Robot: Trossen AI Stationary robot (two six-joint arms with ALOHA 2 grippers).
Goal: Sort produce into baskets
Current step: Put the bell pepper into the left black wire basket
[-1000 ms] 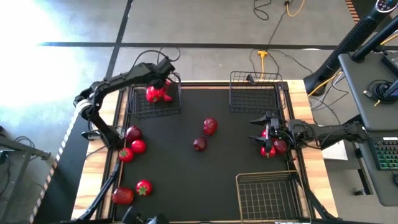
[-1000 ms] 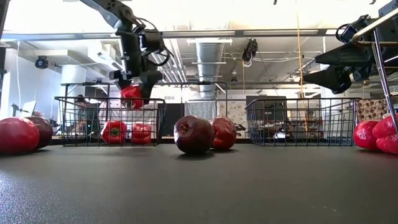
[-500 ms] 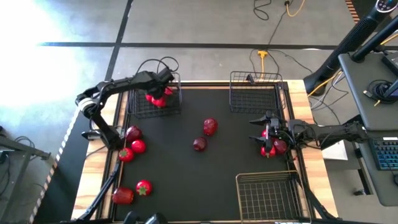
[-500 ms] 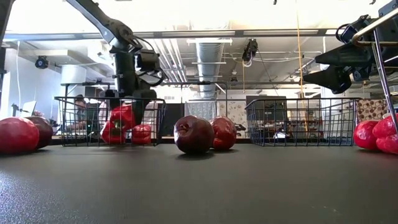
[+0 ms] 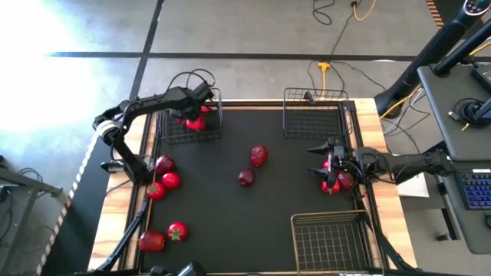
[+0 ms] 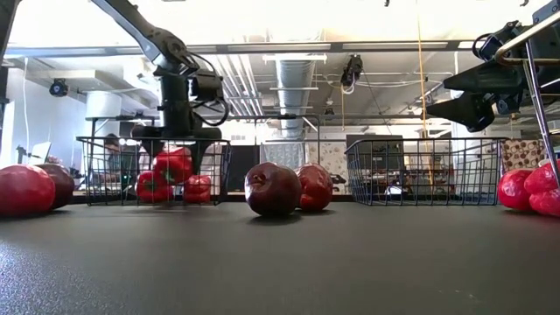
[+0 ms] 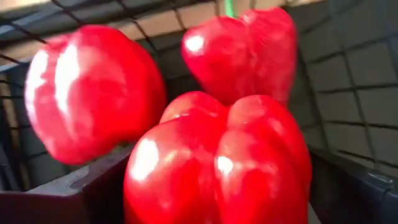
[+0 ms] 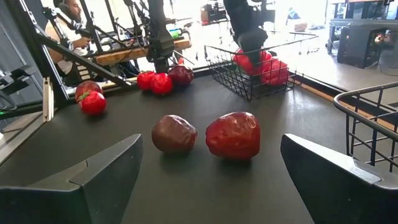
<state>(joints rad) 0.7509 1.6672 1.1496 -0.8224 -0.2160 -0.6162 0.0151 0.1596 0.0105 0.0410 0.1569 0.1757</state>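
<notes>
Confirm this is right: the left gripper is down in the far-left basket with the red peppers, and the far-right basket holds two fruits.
One error: the far-right basket holds nothing, as the high view shows. The left gripper is indeed down in the far-left basket with the red peppers.

Bright daylight glare, blurred wrist close-up

left arm: reaching across table's far-left corner | left gripper (image 5: 198, 115): pointing down, jaws wide | right arm: stretched inward from right edge | right gripper (image 5: 316, 162): jaws spread, empty
</notes>
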